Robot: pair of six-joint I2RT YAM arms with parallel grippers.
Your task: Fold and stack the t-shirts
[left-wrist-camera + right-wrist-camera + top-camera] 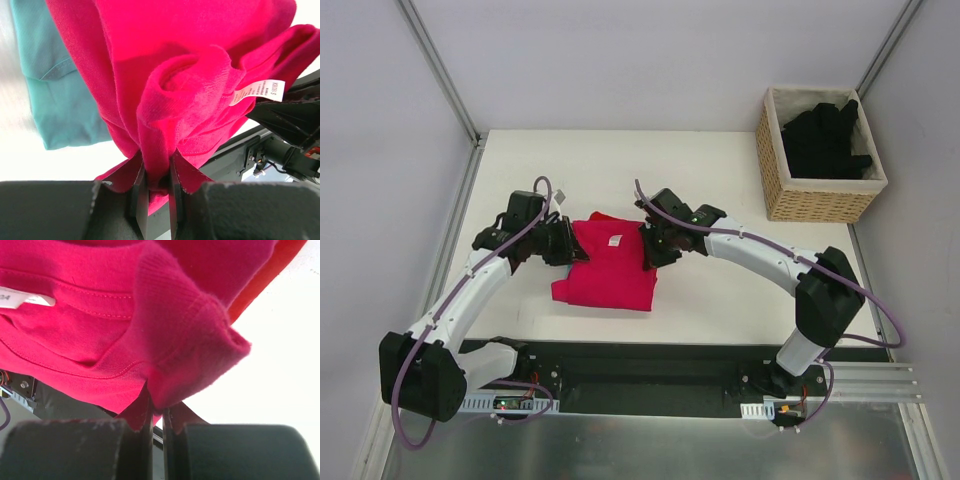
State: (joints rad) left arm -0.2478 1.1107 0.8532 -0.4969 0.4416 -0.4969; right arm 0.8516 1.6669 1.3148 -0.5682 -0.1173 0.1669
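Magenta-pink t-shirt [610,272] lies stretched left to right between the arms; left jaws clamp its left side, right jaws its right side, neither nearer.

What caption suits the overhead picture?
Left end effector and right end effector pinch opposite sides of the magenta-pink t-shirt; black t-shirts sit in the wicker basket.

Count: 1 magenta-pink t-shirt [610,272] on the table [720,165], carrying 1 white label [616,240]. Left wrist view adds 1 teal garment [55,100]; right wrist view adds 1 orange-red cloth edge [270,275]. The black t-shirts [825,135] are heaped, number can't tell. 1 wicker basket [815,203] – table's far right corner. 2 pincers – left pincer [572,248], right pincer [650,250].
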